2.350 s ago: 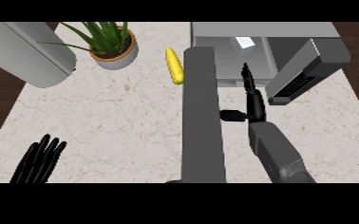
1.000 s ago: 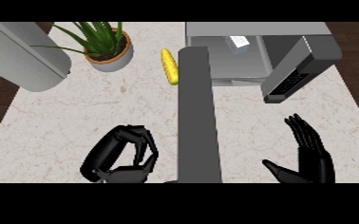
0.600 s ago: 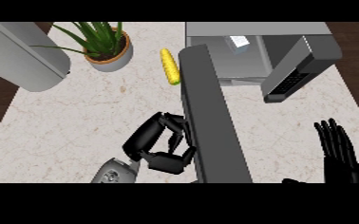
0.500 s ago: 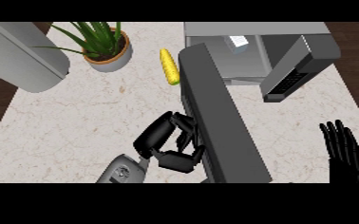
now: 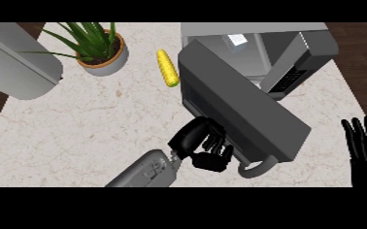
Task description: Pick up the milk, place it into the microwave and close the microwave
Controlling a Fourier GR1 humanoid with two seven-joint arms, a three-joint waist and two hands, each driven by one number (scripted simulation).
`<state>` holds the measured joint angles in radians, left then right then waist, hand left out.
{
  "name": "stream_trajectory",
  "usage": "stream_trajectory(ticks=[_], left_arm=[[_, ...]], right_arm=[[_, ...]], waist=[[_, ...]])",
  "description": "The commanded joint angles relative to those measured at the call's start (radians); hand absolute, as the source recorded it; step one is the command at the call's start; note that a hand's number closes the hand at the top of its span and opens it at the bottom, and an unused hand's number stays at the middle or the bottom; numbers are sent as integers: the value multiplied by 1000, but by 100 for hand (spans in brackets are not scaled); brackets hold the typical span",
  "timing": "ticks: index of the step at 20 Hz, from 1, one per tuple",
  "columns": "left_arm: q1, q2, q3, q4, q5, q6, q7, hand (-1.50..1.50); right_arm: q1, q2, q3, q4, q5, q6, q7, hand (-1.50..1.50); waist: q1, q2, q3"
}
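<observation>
My left hand (image 5: pixel 202 145), fingers curled and holding nothing, touches the outer face of the dark grey microwave door (image 5: pixel 240 107), half swung. The small white milk carton (image 5: pixel 237 40) stands inside the grey microwave (image 5: pixel 315 48); my right hand (image 5: pixel 356 143) rests open at the right edge.

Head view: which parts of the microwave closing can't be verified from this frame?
- Milk: only a small pale top and a side show inside the microwave; the rest faces away from view.
- Left hand: curled against the door's outer face; the contact spot is hidden by the hand itself.
- Right hand: cut off by the right edge.
</observation>
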<state>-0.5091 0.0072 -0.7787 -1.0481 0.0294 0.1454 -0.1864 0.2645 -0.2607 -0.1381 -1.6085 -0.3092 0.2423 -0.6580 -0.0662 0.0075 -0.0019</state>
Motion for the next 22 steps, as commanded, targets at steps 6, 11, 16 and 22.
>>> stream_trajectory(ticks=[6, 11, 16, 22], left_arm=[[-186, -7, -172, 68, 258, 133, 22, -150], [-233, -7, -125, 84, 358, 168, -55, 150], [-317, -7, -101, 91, 445, 190, -95, 150], [-403, -7, -82, 154, 505, 220, -120, 150]], right_arm=[[-75, -63, 30, -101, -62, 87, 98, -150], [-90, -86, 45, -158, -108, 129, 135, -150], [-134, -105, 66, -195, -118, 140, 174, -150], [-162, -135, 46, -238, -148, 149, 198, -150]], waist=[[-74, 16, -2], [-145, 32, -4], [-187, 44, -4], [-246, 53, -3]])
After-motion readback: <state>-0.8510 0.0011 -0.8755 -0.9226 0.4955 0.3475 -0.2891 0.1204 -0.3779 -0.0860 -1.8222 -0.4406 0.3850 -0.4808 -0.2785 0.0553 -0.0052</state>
